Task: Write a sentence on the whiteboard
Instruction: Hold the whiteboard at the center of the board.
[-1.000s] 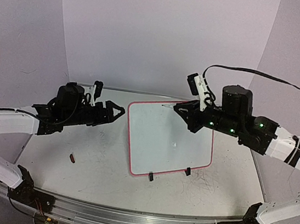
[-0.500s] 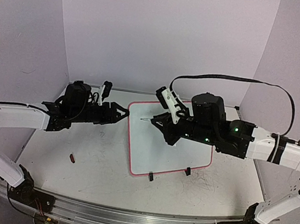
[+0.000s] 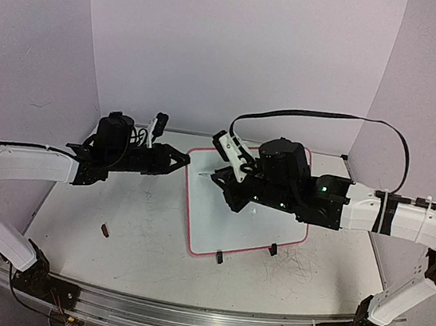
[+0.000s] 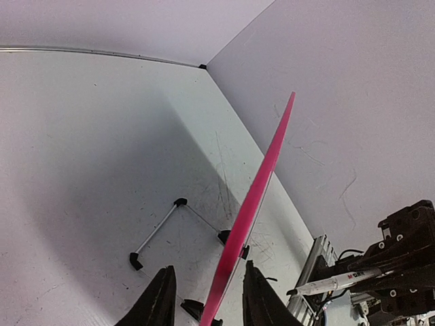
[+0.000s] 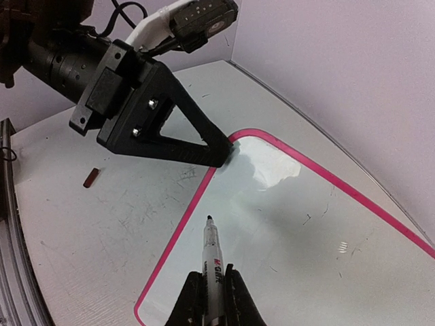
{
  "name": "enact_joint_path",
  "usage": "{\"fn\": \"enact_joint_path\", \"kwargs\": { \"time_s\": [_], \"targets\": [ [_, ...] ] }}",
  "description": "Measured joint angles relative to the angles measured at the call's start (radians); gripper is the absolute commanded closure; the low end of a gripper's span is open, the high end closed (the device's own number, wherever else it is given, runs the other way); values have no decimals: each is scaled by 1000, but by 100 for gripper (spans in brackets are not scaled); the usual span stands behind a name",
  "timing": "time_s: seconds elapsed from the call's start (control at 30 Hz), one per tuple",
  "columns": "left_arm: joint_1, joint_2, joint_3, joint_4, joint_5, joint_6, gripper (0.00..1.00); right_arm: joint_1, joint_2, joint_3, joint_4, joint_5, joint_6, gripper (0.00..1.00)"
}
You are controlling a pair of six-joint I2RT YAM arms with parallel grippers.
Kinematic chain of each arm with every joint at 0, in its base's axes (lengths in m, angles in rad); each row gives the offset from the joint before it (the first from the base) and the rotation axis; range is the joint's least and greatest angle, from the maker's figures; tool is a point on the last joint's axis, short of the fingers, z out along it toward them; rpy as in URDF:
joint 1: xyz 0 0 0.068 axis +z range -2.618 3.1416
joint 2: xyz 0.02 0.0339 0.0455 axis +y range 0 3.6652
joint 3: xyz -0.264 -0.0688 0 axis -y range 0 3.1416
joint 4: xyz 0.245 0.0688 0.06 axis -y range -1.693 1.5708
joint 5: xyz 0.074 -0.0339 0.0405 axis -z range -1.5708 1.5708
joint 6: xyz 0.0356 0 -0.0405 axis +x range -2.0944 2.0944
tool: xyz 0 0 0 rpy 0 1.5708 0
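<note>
The right arm (image 3: pixel 324 209) hides most of the whiteboard's (image 3: pixel 233 229) far half; the red bit (image 3: pixel 104 230) at left is too small to name.

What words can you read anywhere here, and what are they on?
"M&G", in red, as best it reads, on the marker; the smaller print beside it is too blurred to read.
The whiteboard: no words on it yet, only faint specks.
Nothing else in any view carries text that can be read.
</note>
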Motion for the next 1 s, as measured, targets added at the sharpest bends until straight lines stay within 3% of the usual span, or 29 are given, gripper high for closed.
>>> {"fn": "enact_joint_path", "kwargs": {
  "time_s": [0.3, 0.53, 1.0],
  "targets": [
    [20, 44, 12, 27, 58, 8, 68, 10, 41, 25, 10, 30, -9, 100],
    [20, 51, 12, 46, 83, 12, 77, 24, 67, 44, 35, 49, -16, 100],
    [20, 89, 31, 62, 126, 13, 84, 48, 81, 29, 41, 99, -22, 100]
  ]
}}
